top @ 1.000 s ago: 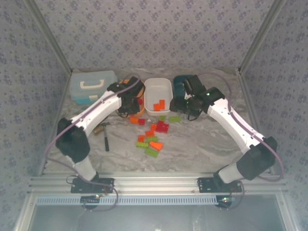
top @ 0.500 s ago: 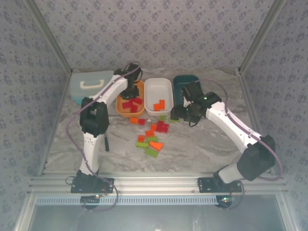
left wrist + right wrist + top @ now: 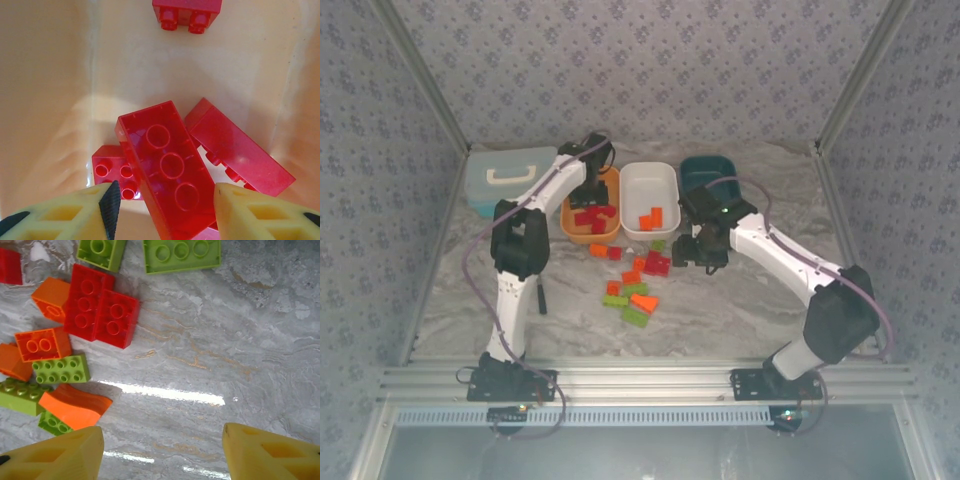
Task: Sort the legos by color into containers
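The red legos [image 3: 170, 170] lie heaped in the orange tray [image 3: 45, 75]. My left wrist view shows one long brick underside up, straight beneath my left gripper [image 3: 162, 200], whose jaws stand partly apart on either side of it, clamping nothing. From above, that tray sits toward the far edge of the table [image 3: 740, 310], left of the white tray [image 3: 648, 178] holding orange bricks [image 3: 650, 218] and the teal tray [image 3: 705, 165]. My right gripper [image 3: 162, 445] hangs wide and empty over bare surface beside the loose pile [image 3: 635, 285] mid-table, and its wrist view picks out studs on lime pieces.
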### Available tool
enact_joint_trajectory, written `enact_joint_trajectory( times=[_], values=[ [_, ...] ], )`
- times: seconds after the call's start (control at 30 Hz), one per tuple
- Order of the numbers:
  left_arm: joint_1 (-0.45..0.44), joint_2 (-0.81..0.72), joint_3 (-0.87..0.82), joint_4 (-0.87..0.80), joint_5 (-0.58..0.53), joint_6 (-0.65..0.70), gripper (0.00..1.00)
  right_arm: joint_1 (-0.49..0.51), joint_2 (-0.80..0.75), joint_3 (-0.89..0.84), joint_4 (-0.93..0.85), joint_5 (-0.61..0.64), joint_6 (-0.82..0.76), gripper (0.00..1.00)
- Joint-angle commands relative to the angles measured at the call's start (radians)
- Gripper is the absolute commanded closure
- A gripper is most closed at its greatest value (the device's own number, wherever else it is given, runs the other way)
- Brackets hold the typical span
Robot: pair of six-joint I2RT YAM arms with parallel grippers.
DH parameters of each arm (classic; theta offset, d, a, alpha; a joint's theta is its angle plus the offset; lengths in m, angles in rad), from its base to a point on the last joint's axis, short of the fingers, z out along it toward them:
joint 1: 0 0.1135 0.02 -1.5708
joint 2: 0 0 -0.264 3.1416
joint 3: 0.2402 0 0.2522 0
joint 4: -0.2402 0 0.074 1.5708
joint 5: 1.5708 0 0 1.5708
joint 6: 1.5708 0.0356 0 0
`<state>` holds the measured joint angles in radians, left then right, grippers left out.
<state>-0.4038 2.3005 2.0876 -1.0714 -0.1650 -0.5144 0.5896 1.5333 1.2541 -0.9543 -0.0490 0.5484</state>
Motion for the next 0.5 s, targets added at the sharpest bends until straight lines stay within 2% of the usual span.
enact_joint_trajectory(
  times=[0.0, 0.1, 0.2, 0.3, 0.47],
  values=[
    [0.004, -0.061, -0.014, -0.020, 0.006, -0.002, 0.39, -0.028, 0.031, 0.006, -0.022, 0.067, 0.086, 0.35],
    [-0.002, -0.124, -0.050, 0.006, 0.004, -0.012, 0.33, -0.055, 0.050, 0.010, 0.031, 0.050, 0.165, 0.35],
    [-0.007, -0.187, -0.099, 0.034, 0.018, -0.022, 0.28, -0.026, 0.087, 0.048, 0.058, 0.057, 0.179, 0.35],
    [-0.007, -0.238, -0.132, 0.033, 0.024, -0.035, 0.27, 0.033, 0.132, 0.093, 0.046, 0.072, 0.134, 0.35],
    [-0.009, -0.381, -0.297, 0.070, 0.057, -0.083, 0.26, 0.171, 0.143, 0.114, 0.028, 0.047, -0.013, 0.34]
  ],
)
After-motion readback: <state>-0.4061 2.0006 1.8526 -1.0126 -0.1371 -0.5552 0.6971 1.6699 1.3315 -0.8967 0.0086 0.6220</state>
